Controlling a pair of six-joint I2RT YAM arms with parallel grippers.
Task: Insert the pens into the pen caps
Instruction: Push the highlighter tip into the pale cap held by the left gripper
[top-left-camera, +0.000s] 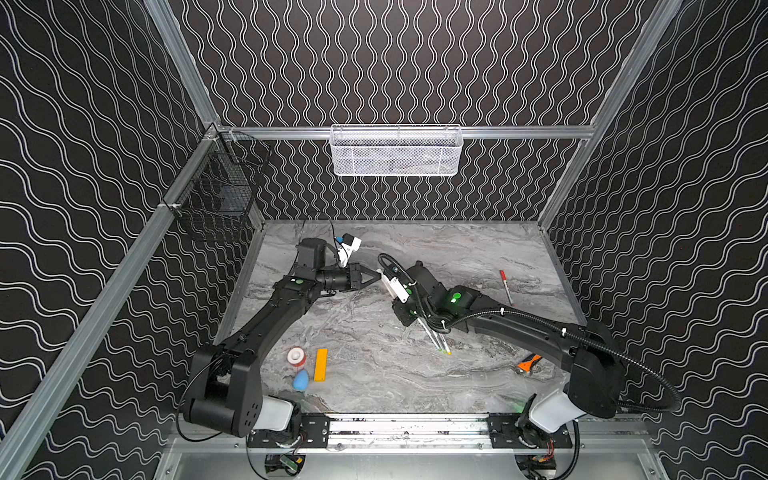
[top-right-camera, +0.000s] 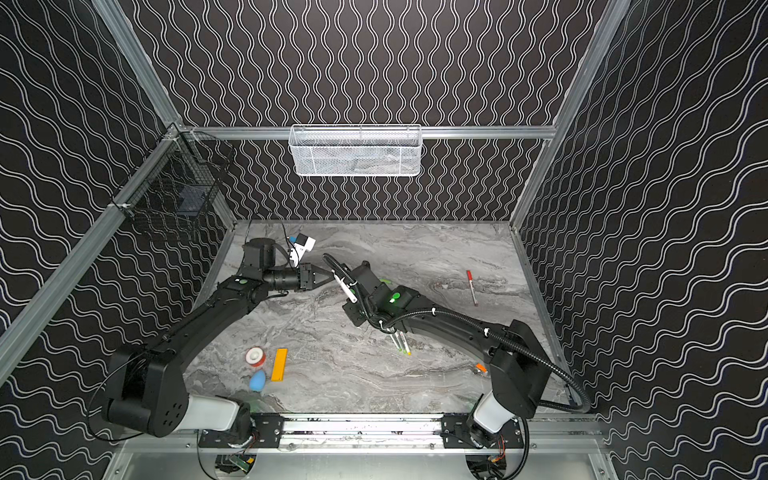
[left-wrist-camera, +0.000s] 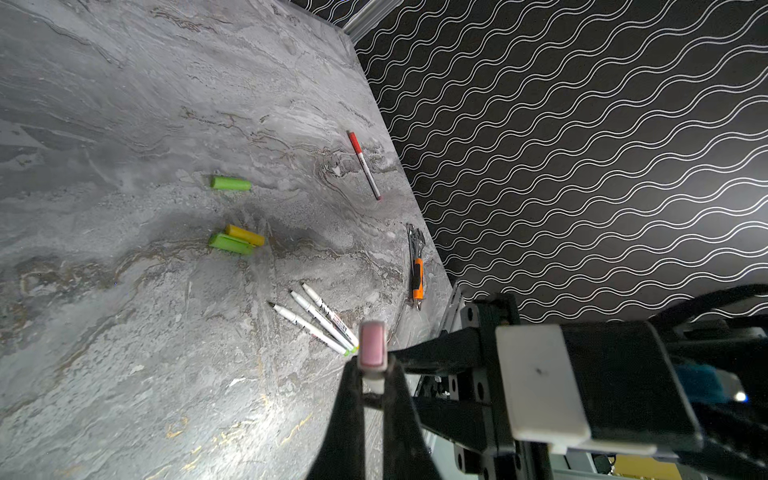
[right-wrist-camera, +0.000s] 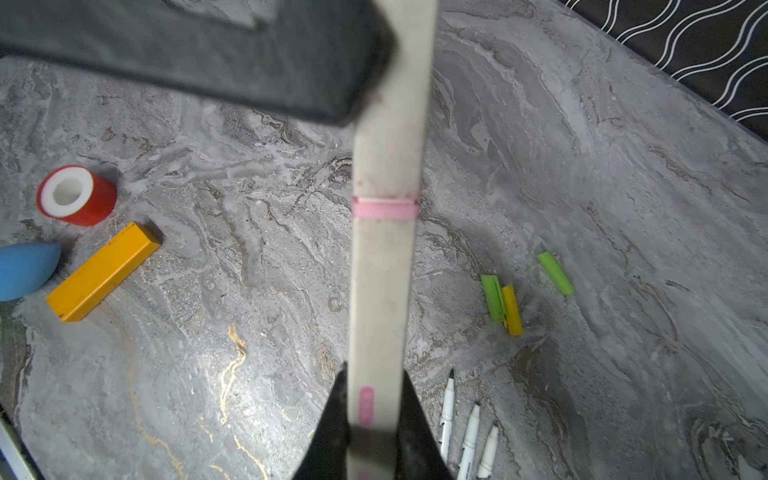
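Left gripper (left-wrist-camera: 372, 365): jaws clamped on the pink-tipped end of the pale pen (right-wrist-camera: 386, 270). Right gripper (right-wrist-camera: 372, 415): jaws narrowed onto the same pen's barrel, on the near side of its pink ring. The pen spans between both grippers above the table (left-wrist-camera: 124, 124).

On the table, three uncapped pens (left-wrist-camera: 316, 318) lie fanned out, converging at their coloured ends. Near them a green cap (left-wrist-camera: 230, 243) and a yellow cap (left-wrist-camera: 245, 235) lie touching. A second green cap (left-wrist-camera: 230, 183) lies apart from the pair. A red-capped pen (left-wrist-camera: 364, 164) lies alone towards the right wall.

3 uncapped pens (left-wrist-camera: 322, 320), 3 loose caps (left-wrist-camera: 230, 243)
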